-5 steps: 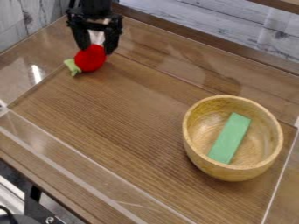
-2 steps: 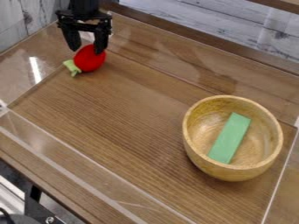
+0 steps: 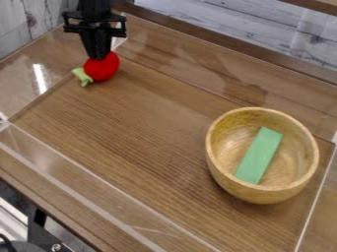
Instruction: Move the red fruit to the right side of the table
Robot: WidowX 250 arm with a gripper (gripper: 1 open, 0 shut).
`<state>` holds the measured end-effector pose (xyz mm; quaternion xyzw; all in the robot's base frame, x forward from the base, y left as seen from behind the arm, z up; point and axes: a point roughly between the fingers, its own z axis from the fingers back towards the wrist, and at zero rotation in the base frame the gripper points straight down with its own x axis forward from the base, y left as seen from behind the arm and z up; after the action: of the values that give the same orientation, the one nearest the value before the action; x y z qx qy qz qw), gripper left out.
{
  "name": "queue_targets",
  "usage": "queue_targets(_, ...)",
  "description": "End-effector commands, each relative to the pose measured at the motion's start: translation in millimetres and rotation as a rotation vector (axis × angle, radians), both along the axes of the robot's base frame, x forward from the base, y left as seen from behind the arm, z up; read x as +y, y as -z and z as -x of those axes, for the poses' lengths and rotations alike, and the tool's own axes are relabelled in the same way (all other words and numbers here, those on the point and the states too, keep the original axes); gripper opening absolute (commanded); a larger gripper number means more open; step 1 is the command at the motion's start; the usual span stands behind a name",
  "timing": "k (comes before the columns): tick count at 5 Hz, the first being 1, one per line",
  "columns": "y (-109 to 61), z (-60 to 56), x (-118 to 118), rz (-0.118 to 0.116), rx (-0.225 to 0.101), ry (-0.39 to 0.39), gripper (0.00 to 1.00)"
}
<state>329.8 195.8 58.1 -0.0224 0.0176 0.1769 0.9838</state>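
The red fruit [image 3: 101, 67] is at the far left of the brown wooden surface [image 3: 145, 138]. It is small, round and bright red. Its light green leafy end [image 3: 82, 76] points to the left and a little to the near side.

The black hand [image 3: 95, 30] is at the far left too, just over and behind the fruit. The hand is clenched, with its fingers close together. Their tips are right by the far top of the fruit. I cannot tell if they touch it or pinch a bit of it, because the dark parts are small and blurry there. Most of the red side of the fruit can be seen under the hand.

On the right, on the near half of the surface, there is a big round wooden bowl [image 3: 219, 157]. It is light yellow-brown and much bigger than the fruit. A flat green block [image 3: 262, 153] is inside the bowl. The block is long, and it lies on a slant. The bowl and the fruit are well apart.

Clear low walls [image 3: 27, 84] stand by the left edge of the surface. Some black cables [image 3: 35, 228] are at the near left corner.
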Motion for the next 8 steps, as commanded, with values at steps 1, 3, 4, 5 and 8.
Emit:
queue_targets(1,-52.9,-7.7,-5,-0.040,-0.113,-0.037,0.00)
queue_targets(3,-76.8,-17.7,-67,-0.002,-0.146,0.127,0.00)
queue_targets(4,-72.0,-20.9,-106,0.011,-0.140,0.193,0.00)
queue_targets(5,-62.5,-23.5,-141,0.016,-0.129,0.246,0.00)
queue_targets(8,-23.8,-20.3,-156,0.010,-0.085,0.248,0.00)
